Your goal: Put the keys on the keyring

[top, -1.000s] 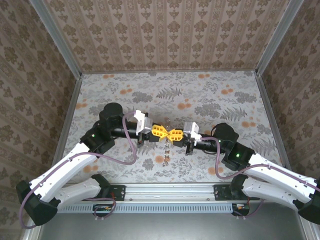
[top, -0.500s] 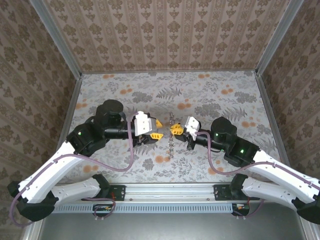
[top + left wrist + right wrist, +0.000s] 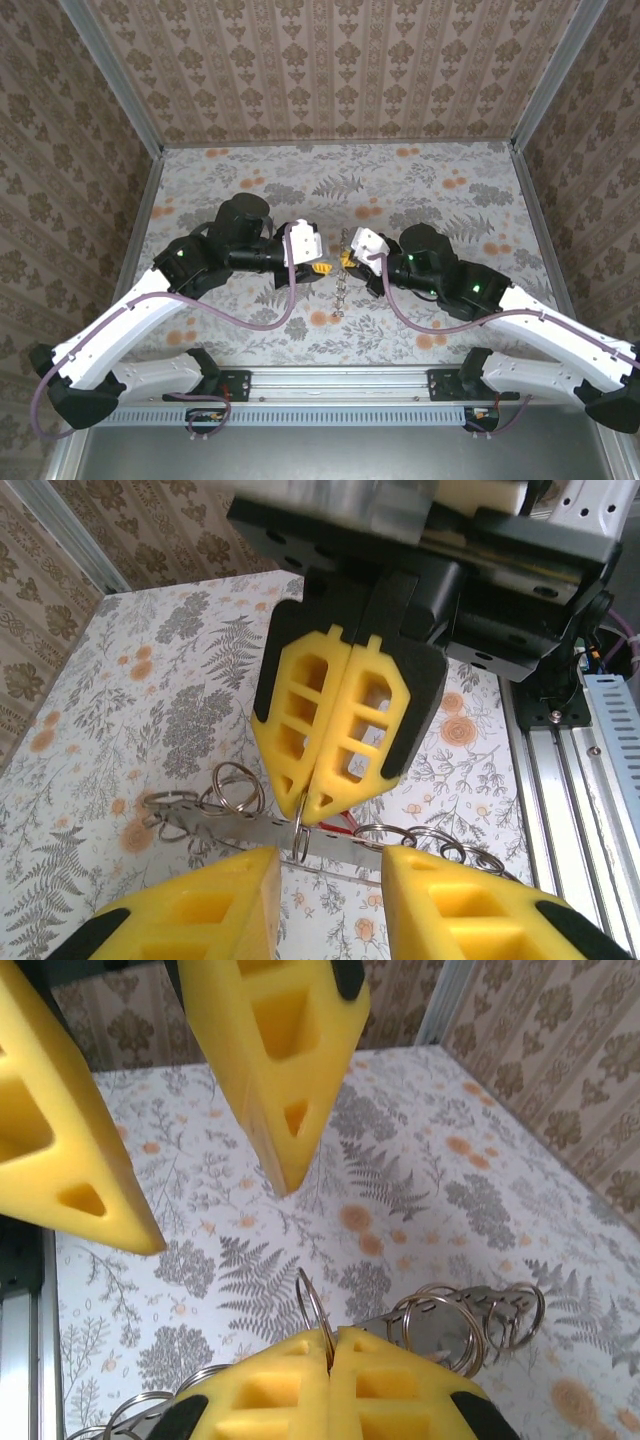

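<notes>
My right gripper (image 3: 330, 1338) is shut on the keyring (image 3: 318, 1312), a thin metal hoop standing edge-on between its yellow fingertips. Across from it, my left gripper (image 3: 328, 865) is open, with nothing between its yellow fingers (image 3: 200, 905). The left wrist view looks straight at the right gripper (image 3: 315, 815) pinching the keyring (image 3: 298, 838) just beyond my left fingertips. A red sliver (image 3: 345, 828) behind the ring looks like the keys' tag; the key itself is hidden. From above, the left gripper (image 3: 318, 268) and right gripper (image 3: 347, 258) face each other, a short way apart.
A flat metal strip (image 3: 235, 830) with holes (image 3: 340, 290) carries several more split rings (image 3: 235, 785) and dangles below the right gripper. The floral tabletop (image 3: 450, 200) is bounded by patterned walls and a metal rail (image 3: 340, 380) at the near edge.
My left gripper has opened and drawn back from the right one, which it was touching. Both arms have shifted slightly away from the near edge. The right gripper stays shut on the ring.
</notes>
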